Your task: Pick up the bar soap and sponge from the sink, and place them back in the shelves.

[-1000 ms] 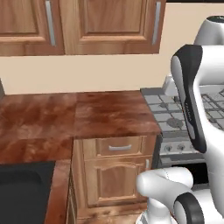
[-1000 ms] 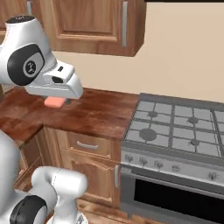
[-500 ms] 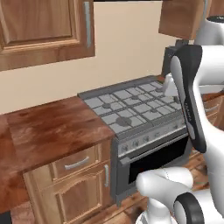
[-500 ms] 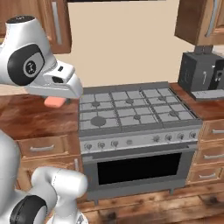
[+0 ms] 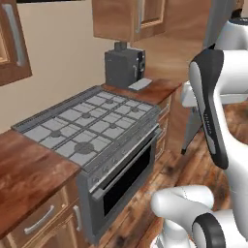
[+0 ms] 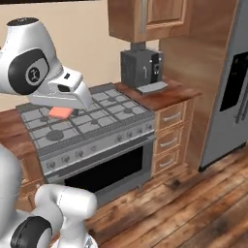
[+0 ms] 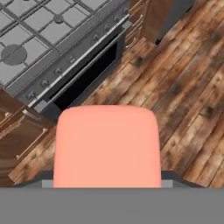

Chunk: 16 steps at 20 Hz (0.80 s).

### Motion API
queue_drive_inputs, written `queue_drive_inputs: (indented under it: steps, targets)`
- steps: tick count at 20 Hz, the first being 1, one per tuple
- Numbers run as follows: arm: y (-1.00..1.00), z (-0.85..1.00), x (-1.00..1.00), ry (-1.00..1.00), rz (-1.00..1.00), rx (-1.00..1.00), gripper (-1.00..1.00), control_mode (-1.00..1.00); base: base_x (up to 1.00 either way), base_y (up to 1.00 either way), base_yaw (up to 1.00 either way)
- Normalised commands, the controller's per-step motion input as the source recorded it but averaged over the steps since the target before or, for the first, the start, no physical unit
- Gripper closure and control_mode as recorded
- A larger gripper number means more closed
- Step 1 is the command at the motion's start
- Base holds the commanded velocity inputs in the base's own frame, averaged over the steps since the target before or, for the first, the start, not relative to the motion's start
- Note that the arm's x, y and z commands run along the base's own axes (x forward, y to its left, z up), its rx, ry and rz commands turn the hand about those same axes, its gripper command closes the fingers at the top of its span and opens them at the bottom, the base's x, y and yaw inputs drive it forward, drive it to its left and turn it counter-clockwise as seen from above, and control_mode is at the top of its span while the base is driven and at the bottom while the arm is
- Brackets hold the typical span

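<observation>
A brown wooden countertop (image 6: 167,96) is running along the wall on both sides of a grey gas stove (image 6: 92,121). A dark coffee machine (image 6: 141,68) is standing on the countertop's back edge, just beside the stove.

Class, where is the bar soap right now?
The bar soap sits in the gripper, carried in front of the stove at the right base view's left.

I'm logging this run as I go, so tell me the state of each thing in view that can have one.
bar soap: held in the gripper, lifted off any surface.
gripper: shut on the bar soap.
oven door: closed.
drawers right of the stove: closed.
upper cabinet door: closed.
fridge door: closed.
stove burners: bare, no flame seen.
</observation>
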Motion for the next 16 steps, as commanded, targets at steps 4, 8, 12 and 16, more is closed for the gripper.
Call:
queue_drive_inputs:
  steps: [4, 8, 12, 16]
  targets:
    - [0.0, 0.0, 0.0, 0.0, 0.0, 0.0, 1.0, 1.0, 0.0, -0.04, -0.67]
    - [0.0, 0.0, 0.0, 0.0, 0.0, 0.0, 1.0, 1.0, 0.0, -0.04, -0.68]
    - [0.0, 0.0, 0.0, 0.0, 0.0, 0.0, 1.0, 1.0, 0.0, -0.05, -0.67]
    - [0.0, 0.0, 0.0, 0.0, 0.0, 0.0, 1.0, 1.0, 0.0, -0.02, -0.66]
